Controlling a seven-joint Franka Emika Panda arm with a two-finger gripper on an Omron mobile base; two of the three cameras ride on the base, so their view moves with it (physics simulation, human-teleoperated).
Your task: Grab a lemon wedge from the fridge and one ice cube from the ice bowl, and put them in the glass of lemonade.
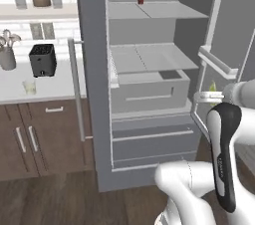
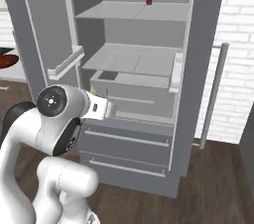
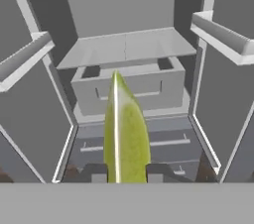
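Lemon wedge (image 3: pixel 125 134) is clamped between nearly closed jaws at lower centre of the hand view, long axis upright in frame, tip pointed toward the open fridge (image 3: pixel 124 64) interior.

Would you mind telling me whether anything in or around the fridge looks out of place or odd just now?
Nothing looks spilled or damaged. Both doors of the fridge stand wide open, and the gripper holds the lemon wedge in front of it.
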